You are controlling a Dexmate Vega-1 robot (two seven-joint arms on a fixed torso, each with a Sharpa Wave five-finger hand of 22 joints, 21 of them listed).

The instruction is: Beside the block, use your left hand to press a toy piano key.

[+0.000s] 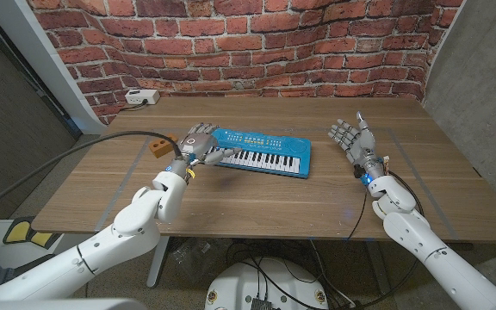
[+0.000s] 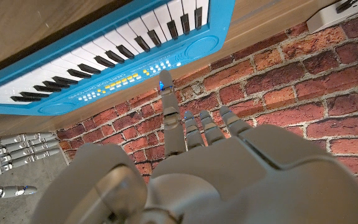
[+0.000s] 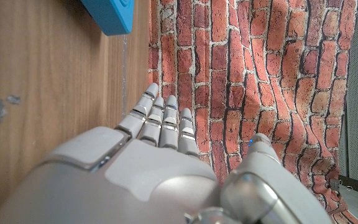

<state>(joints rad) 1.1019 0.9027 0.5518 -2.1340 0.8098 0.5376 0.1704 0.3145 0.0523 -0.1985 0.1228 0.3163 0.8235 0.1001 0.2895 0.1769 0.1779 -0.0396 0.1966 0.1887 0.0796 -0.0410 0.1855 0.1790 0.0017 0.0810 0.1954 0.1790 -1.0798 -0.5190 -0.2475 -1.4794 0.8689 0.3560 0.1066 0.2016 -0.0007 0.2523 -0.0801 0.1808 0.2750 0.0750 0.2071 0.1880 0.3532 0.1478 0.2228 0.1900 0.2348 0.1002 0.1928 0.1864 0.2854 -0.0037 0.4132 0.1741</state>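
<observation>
A blue toy piano (image 1: pixel 257 153) lies mid-table, its white and black keys facing me. A small brown block (image 1: pixel 158 149) sits on the wood just off its left end. My left hand (image 1: pixel 198 146) hovers over that left end, holding nothing, fingers bent down toward the piano. In the left wrist view one finger (image 2: pixel 168 102) stretches out past the others toward the piano's button panel (image 2: pixel 114 81), with its tip near the panel edge; contact cannot be told. My right hand (image 1: pixel 354 138) stands to the right of the piano with fingers spread, empty.
A white power strip (image 1: pixel 140 96) lies at the table's back left by the brick wall. A dark cable (image 1: pixel 76 151) runs in from the left toward my left wrist. The piano's corner (image 3: pixel 110 14) lies to the left of my right hand (image 3: pixel 160 162).
</observation>
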